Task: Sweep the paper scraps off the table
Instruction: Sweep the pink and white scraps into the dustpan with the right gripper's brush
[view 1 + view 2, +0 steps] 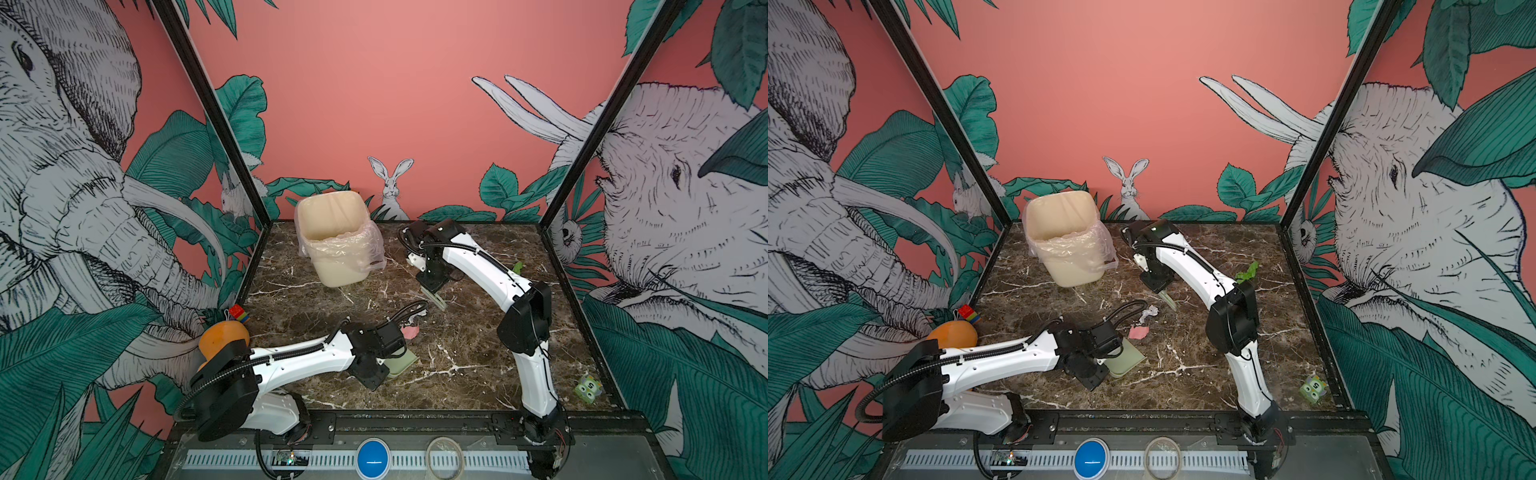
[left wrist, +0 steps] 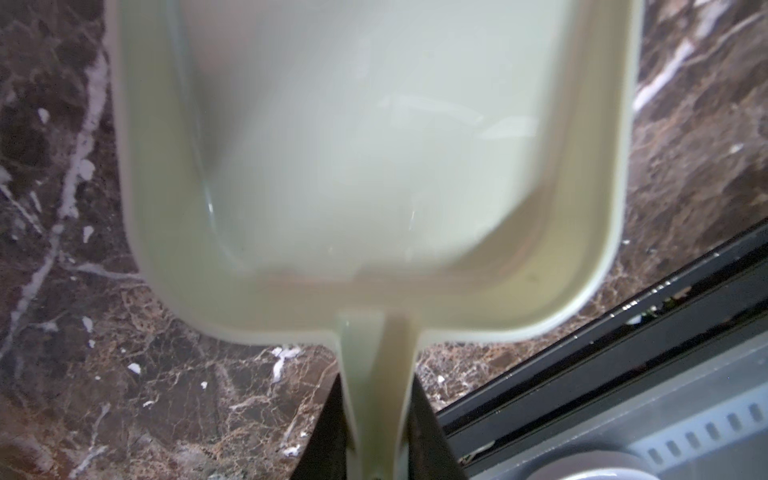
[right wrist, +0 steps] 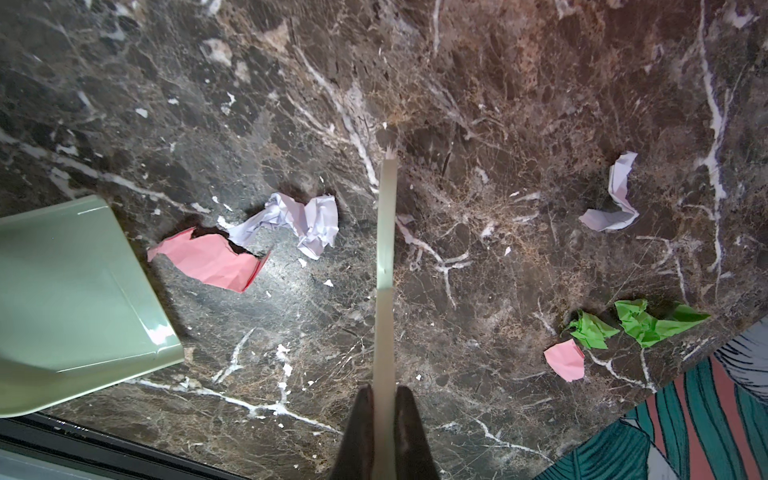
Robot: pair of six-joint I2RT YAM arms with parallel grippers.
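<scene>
— Marbled surface (image 3: 498,83), status?
— Featherlight crumpled paper scraps (image 3: 286,220) lie mid-surface beside the dustpan (image 2: 365,166), more near the right edge. I'd brush, not grip. My left hand (image 2: 376,415) pinches its handle, right hand (image 3: 384,403) the brush (image 3: 384,249).

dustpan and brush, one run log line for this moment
left jaws: shut on dustpan handle | right jaws: shut on brush | scraps: all on table, none in dustpan
</scene>
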